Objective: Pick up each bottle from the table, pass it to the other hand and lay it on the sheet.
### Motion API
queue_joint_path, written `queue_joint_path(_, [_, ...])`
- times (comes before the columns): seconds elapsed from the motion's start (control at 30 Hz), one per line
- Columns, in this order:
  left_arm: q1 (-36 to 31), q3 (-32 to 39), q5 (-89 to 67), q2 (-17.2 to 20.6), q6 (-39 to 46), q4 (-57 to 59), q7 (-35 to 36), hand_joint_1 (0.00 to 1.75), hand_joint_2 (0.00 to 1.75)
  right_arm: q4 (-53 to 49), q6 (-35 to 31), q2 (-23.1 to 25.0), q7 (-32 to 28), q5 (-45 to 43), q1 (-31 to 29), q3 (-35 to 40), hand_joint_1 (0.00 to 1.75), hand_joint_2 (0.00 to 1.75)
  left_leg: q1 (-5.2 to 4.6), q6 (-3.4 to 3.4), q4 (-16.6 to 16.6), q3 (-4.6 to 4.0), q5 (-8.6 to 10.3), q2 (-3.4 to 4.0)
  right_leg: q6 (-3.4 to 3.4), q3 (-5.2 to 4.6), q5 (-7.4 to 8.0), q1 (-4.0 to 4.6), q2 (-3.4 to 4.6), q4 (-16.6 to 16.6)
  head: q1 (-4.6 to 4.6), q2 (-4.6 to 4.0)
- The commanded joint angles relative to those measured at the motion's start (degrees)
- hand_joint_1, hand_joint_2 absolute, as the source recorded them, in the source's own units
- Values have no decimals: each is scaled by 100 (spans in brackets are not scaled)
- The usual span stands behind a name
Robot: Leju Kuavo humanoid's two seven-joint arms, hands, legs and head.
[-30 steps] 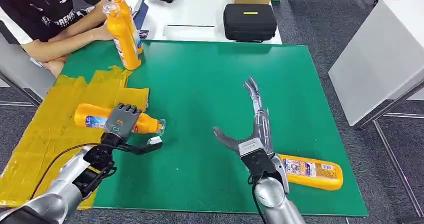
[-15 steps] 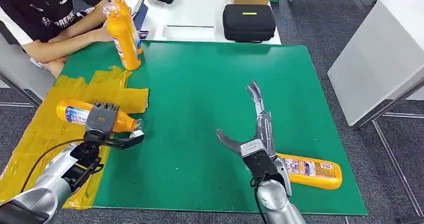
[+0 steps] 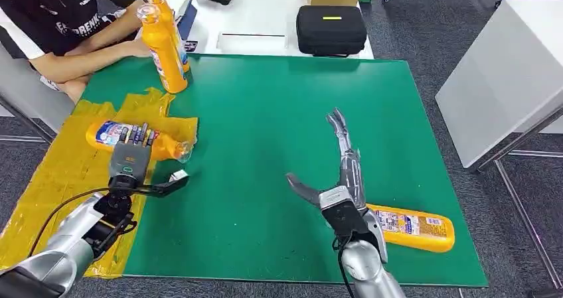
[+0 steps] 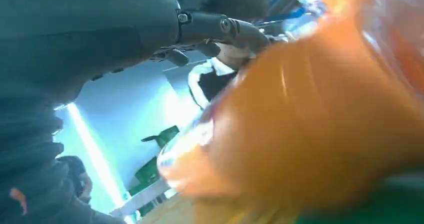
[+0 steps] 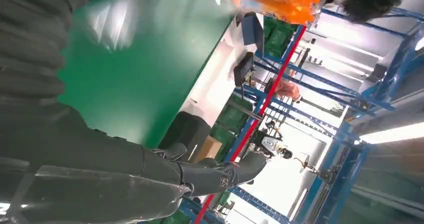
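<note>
Left robot hand (image 3: 130,160) lies over the yellow sheet (image 3: 60,178), fingers stretched flat across the body of an orange bottle (image 3: 109,133), thumb stuck out sideways toward the green mat (image 3: 265,145). This bottle lies on its side on the sheet, cap end pointing toward the mat. The fingers are open, not clasping it; left wrist view is a blurred orange surface close to the fingers (image 4: 220,27).

Right robot hand (image 3: 332,172) is spread above the mat, fingers straight, thumb apart, holding nothing.

Second orange bottle (image 3: 415,230) lies on its side on the mat, just beside the right wrist.

Two upright orange bottles (image 3: 162,42) stand at the desk's far left corner, near a seated person's forearm (image 3: 86,59).
</note>
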Motion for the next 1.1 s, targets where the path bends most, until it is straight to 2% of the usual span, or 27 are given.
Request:
queue_joint_path(0.03, [-130,115,20,-55,295,299,391,0,0,166,-15,-24,236,426,-139,6,0,175,1,5,4,34,-19,0,-28,33,-16,5,1,2,0,0])
queue_joint_path(0.13, [-70,412,121,-127,582,247,451,0,0,178,-35,-84,415,831,-138,105,0,175,0,6,4,45,-25,-1,-33,45,-22,4,0,3,0,0])
queue_joint_path(0.23, [28,1134,680,-286,1266,132,34,0,0,8,-150,-169,628,1393,-10,189,0,175,1,4,0,25,-13,-3,-21,26,-11,3,-3,-2,0,0])
queue_joint_path(0.33, [28,1134,680,-286,1266,132,34,0,0,8,-150,-169,628,1393,-10,189,0,175,0,3,1,19,-10,-6,-20,20,-10,2,-7,-1,0,0])
queue_joint_path(0.37, [28,1134,680,-286,1266,132,34,0,0,8,-150,-169,628,1393,-10,189,0,175,1,6,8,45,-26,-10,-35,47,-26,4,-10,6,2,0])
queue_joint_path(0.4, [63,1483,1042,-366,1477,65,-325,0,0,-42,-181,-211,716,1601,21,201,0,175,1,3,2,22,-12,-2,-23,21,-11,3,-2,0,0,0])
queue_joint_path(0.53, [63,1483,1042,-366,1477,65,-325,0,0,-42,-181,-211,716,1601,21,201,0,175,1,3,3,24,-14,-2,-24,24,-13,4,-3,0,0,0])
queue_joint_path(0.57, [102,1812,1430,-434,1603,-7,-766,0,0,-90,-224,-244,799,1800,52,215,0,175,1,4,4,30,-17,-3,-28,30,-16,4,-3,2,0,0])
queue_joint_path(0.6, [655,3980,4200,-1252,757,-1248,-4856,0,0,-755,48,-700,1097,2879,486,110,0,175,-1,6,6,44,-24,-13,-35,45,-25,4,-11,4,0,0])
queue_joint_path(0.63, [757,4003,4363,-1312,557,-1446,-5007,0,0,-773,115,-750,1104,2953,507,97,0,175,-1,6,3,30,-17,-21,-27,34,-21,2,-21,2,0,0])
queue_joint_path(0.73, [1223,3875,4907,-1454,-245,-2209,-5265,0,0,-718,395,-934,1274,3249,585,-26,0,175,-8,19,20,86,-57,-31,-52,95,-57,-1,-29,7,0,0])
queue_joint_path(0.77, [1292,3836,5051,-1488,-493,-2300,-5350,0,0,-670,468,-996,1373,3338,612,-62,0,175,-14,18,15,80,-52,-30,-47,92,-51,-5,-28,4,0,0])
queue_joint_path(0.83, [1451,3801,5758,-1561,-1596,-2527,-5720,0,0,-595,602,-1164,1547,3451,696,-121,0,175,-12,11,3,39,-26,-13,-28,44,-22,-5,-11,-4,-2,0])
queue_joint_path(0.87, [1606,3624,6010,-1604,-1959,-2787,-5720,0,0,-591,698,-1305,1593,3509,849,-191,0,175,-16,16,7,75,-46,-26,-42,85,-42,-6,-23,-4,0,0])
queue_joint_path(0.9, [1672,3492,6168,-1636,-2158,-2923,-5720,0,0,-631,812,-1384,1622,3493,978,-250,0,175,-13,11,2,38,-29,-23,-24,48,-24,-5,-21,-10,2,0])
queue_joint_path(1.0, [1724,3233,6456,-1715,-2405,-3036,-5720,0,0,-803,1030,-1635,1565,3388,1292,-418,0,175,-14,10,8,55,-42,-36,-34,68,-43,-5,-34,-1,0,0])
queue_joint_path(1.03, [1826,3018,6890,-1685,-2820,-3328,-5720,0,0,-868,1167,-1754,1458,3306,1387,-479,0,175,-14,8,4,26,-27,-32,-17,38,-30,-7,-32,-4,-2,0])
queue_joint_path(1.1, [2002,2750,7467,-1633,-3253,-3732,-5720,0,0,-829,1284,-1923,1317,3098,1478,-735,0,175,-15,10,13,43,-41,-37,-20,56,-47,-6,-33,4,0,0])
